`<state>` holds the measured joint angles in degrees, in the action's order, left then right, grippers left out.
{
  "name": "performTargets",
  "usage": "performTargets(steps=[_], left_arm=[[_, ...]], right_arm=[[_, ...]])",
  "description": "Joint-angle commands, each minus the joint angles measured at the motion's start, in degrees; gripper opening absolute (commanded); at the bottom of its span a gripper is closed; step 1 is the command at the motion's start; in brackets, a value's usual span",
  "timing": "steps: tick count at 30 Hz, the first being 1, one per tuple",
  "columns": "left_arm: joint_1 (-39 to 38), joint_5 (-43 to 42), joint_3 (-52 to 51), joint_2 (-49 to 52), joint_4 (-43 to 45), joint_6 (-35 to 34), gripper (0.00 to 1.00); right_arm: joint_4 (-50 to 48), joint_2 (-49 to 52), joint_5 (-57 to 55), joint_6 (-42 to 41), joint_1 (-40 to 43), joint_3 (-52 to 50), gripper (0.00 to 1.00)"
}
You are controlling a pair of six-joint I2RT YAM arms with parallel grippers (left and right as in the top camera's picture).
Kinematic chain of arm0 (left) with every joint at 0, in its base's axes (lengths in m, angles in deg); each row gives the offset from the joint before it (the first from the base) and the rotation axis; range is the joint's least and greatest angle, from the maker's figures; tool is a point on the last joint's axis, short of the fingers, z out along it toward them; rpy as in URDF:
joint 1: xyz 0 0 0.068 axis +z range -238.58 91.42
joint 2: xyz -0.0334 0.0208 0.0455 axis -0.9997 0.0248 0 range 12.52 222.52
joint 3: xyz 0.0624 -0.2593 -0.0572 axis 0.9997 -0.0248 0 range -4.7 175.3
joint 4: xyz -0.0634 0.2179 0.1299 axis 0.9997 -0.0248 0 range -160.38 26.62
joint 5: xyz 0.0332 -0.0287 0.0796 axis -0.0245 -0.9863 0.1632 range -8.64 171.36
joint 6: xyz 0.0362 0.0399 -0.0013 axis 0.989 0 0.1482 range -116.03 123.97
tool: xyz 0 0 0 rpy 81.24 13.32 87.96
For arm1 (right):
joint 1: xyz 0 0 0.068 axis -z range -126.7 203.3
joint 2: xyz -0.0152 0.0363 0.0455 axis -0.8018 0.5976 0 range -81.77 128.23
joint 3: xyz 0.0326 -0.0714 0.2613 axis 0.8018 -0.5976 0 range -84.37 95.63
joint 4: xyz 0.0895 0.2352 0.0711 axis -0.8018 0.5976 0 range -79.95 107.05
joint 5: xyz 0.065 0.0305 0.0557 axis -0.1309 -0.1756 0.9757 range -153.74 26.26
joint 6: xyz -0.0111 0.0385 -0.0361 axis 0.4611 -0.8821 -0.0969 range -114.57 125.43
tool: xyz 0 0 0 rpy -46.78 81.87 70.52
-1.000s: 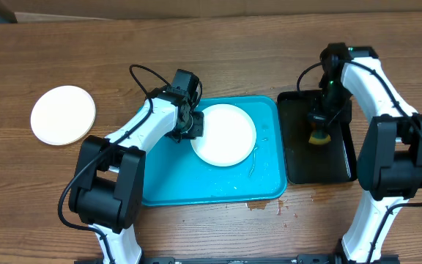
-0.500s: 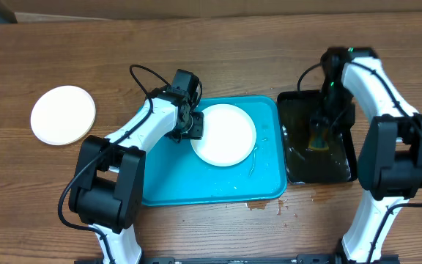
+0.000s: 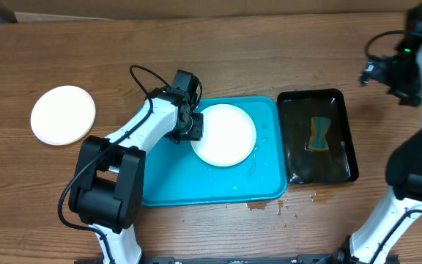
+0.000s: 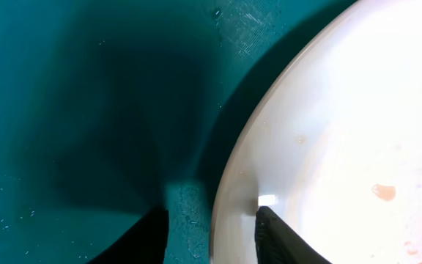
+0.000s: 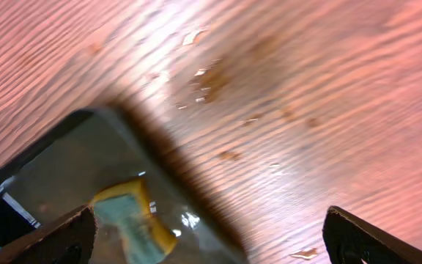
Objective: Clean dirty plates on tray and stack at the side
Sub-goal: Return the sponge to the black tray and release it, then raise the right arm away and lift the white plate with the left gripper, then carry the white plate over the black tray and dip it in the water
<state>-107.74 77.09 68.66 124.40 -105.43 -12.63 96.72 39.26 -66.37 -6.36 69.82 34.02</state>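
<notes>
Overhead: finds one plate (image 3: pixel 63 115) aside on tabletop (image 3: pixel 196 44) at 9 o'clock, smeared plate (image 3: pixel 226 134) on tray (image 3: pixel 196 183) uncleaned; straddles its rim with left fingers (image 4: pixel 273 235) parted, right fingers (image 5: pixel 64 235) wide, empty.

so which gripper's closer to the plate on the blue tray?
Left. The left gripper straddles the plate at its rim on the tray; the right gripper is out past the black tray, off its far corner.

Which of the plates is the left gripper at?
The plate on the turquoise tray; the left gripper straddles its rim. The other plate lies apart on the table.
</notes>
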Motion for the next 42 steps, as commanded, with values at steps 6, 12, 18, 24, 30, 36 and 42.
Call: performTargets(steps=[6, 12, 18, 24, 30, 36, 42], left_arm=[[-1.70, -0.26, -3.19, 0.35, 3.13, -1.68, 0.28], [-1.46, -0.22, -1.62, -0.28, 1.16, -1.22, 0.04], [-0.39, 3.74, 6.91, -3.41, -6.95, -0.50, 0.04], [-0.17, 4.66, 15.58, -6.27, -9.38, -0.52, 0.04], [-2.71, 4.39, 20.70, -6.69, -7.76, -0.57, 0.04], [-8.92, 4.94, 20.90, -6.62, -1.40, -0.79, 0.04], [-19.12, 14.69, 20.90, -6.56, 5.53, -0.57, 0.04]], right_arm=[[-2.05, -1.42, -0.31, -0.22, 3.39, 0.87, 1.00], [-3.02, -1.44, -0.31, -0.24, 3.39, 0.87, 1.00], [-3.02, -1.42, -0.31, -0.24, 3.39, 0.87, 1.00], [-3.02, -1.42, -0.31, -0.22, 3.39, 0.87, 1.00], [-3.02, -1.42, -0.31, -0.22, 3.39, 0.87, 1.00], [-3.02, -1.42, -0.31, -0.24, 3.39, 0.87, 1.00], [-3.02, -1.42, -0.31, -0.22, 3.39, 0.87, 1.00]])
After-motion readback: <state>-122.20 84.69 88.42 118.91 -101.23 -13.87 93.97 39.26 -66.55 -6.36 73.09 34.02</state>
